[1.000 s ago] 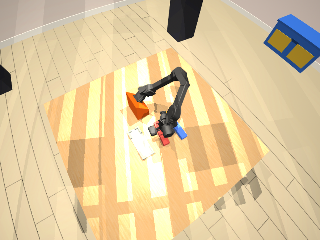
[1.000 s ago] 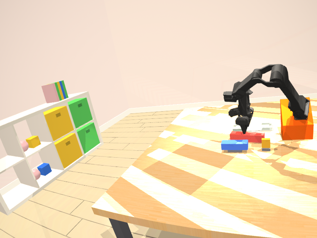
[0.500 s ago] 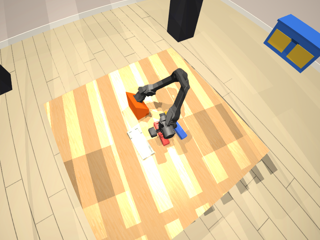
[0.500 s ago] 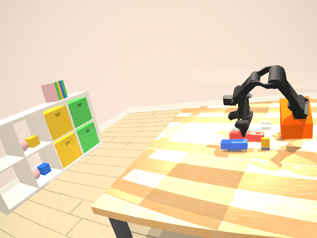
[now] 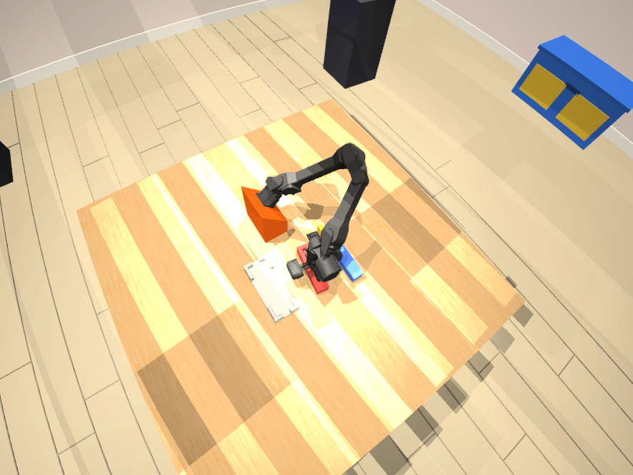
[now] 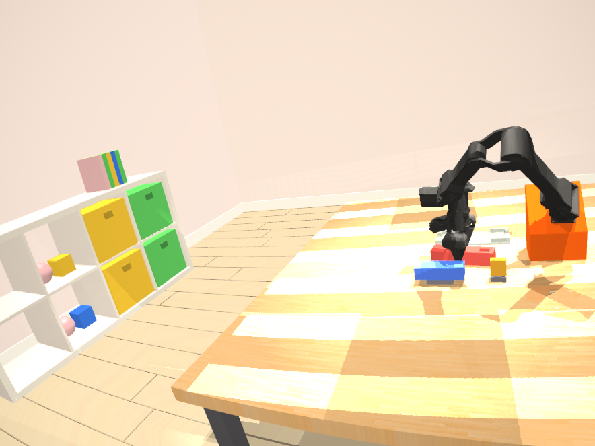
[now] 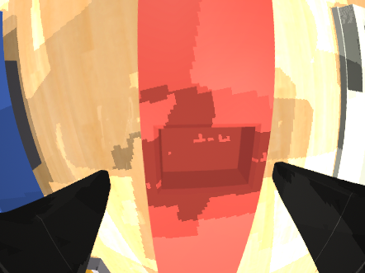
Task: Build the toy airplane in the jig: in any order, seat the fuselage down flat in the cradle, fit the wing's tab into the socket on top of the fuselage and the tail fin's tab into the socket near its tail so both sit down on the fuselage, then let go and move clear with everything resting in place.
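Note:
The red fuselage [image 5: 321,286] [image 6: 480,255] [image 7: 231,55] lies on the table, outside the white jig [image 5: 272,287] [image 6: 488,237] [image 7: 356,142], with its sockets facing up. My gripper [image 6: 458,256] [image 7: 194,176] is open and empty, pointing down over the fuselage. In the wrist view its fingertips stand on either side of the fuselage, level with the large socket. The blue wing [image 5: 351,264] [image 6: 439,270] [image 7: 12,146] lies on the other side of the fuselage from the jig. The yellow tail fin [image 6: 498,267] stands near the fuselage's tail end; the arm mostly hides it in the top view.
The orange block [image 5: 266,220] [image 6: 556,239] carries the arm's base, beyond the fuselage's tail end. The arm arches over the table from there. A white shelf [image 6: 166,180] and a blue cabinet [image 5: 586,65] stand away from the table.

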Tool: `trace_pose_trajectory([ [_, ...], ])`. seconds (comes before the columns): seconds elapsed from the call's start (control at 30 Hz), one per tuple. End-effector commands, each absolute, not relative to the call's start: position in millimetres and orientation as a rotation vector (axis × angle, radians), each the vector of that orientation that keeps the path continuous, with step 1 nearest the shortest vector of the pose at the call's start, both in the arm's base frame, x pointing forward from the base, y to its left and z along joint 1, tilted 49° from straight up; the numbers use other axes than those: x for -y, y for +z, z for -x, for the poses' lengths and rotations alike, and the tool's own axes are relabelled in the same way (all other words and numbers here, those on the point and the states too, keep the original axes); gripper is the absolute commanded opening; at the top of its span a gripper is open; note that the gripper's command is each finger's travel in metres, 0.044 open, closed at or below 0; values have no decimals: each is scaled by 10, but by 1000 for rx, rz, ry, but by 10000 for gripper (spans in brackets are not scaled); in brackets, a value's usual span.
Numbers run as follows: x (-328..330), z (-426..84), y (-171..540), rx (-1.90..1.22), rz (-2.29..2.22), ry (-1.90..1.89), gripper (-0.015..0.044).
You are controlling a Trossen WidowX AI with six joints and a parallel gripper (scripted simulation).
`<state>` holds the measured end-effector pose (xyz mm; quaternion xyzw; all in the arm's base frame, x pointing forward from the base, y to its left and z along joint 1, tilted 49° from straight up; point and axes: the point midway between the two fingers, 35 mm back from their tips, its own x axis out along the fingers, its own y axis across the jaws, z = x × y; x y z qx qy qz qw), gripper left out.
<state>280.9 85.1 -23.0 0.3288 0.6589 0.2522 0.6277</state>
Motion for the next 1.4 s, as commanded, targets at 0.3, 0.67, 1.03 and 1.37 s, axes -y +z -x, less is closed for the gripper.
trace_pose_trajectory([
  [0.3, -890, -2766, -275, -1526, -765, 577, 204],
  [0.67, -860, -2774, -254, -1527, -764, 576, 52],
  [1.03, -609, -2832, -79, -1527, -756, 566, 0],
  [1.37, -377, -2853, 106, -1528, -754, 561, 0],
])
